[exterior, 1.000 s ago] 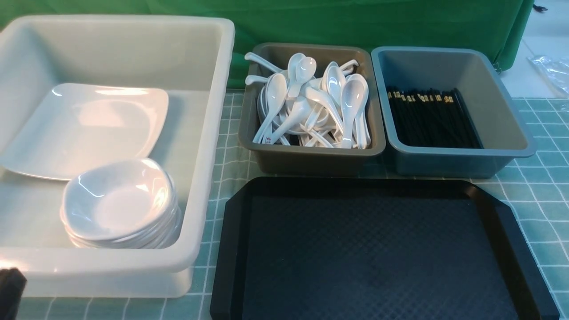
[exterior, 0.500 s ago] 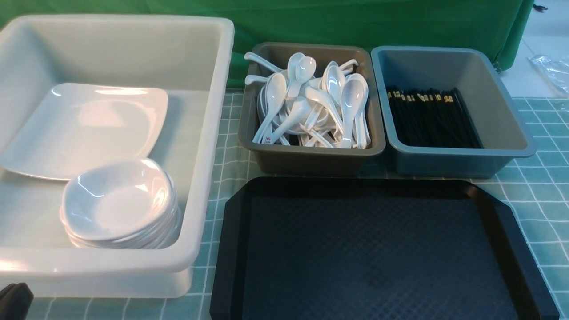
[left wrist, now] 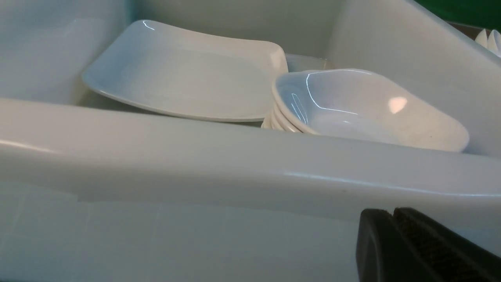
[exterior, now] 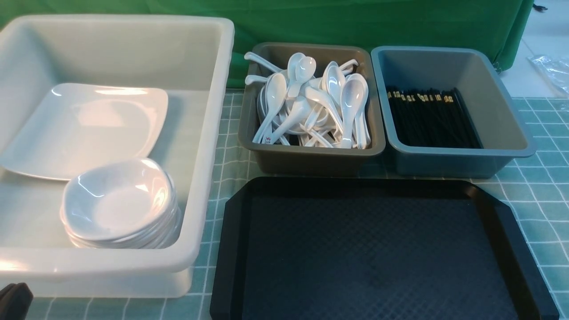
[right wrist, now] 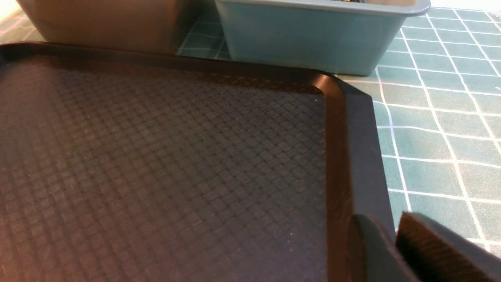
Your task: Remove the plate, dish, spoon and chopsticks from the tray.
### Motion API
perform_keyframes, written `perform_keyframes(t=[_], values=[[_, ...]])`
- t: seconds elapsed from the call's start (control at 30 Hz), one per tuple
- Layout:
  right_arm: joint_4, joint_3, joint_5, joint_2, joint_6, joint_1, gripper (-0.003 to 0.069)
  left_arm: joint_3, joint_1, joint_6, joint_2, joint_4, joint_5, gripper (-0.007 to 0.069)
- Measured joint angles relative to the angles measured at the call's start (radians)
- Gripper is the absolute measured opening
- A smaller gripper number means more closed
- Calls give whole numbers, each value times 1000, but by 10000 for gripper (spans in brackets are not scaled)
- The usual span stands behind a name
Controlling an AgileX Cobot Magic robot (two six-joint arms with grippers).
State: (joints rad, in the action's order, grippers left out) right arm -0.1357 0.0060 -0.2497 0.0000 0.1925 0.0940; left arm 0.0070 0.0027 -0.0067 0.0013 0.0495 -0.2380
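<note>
Left claw (exterior: 13, 300): lower at the near-left corner than a second ago; closed, empty, beside white tub (exterior: 111, 266). Right claw (right wrist: 395, 243): slightly parted, empty, over tray (exterior: 229, 249) rim.

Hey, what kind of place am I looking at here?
Probably a staged canteen dish-sorting station: grey tub of white soup spoons, blue-grey tub of black chopsticks, empty black plastic tray, against a green cloth backdrop.

Bright, even light; glare on plate (exterior: 84, 129); wrist views perhaps slightly soft.
</note>
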Motion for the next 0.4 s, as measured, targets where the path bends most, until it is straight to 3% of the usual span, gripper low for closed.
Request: perform_keyframes(t=[0.4], values=[[0,0,0,0,0,0,181,0,0,0,0,-1,0,17]])
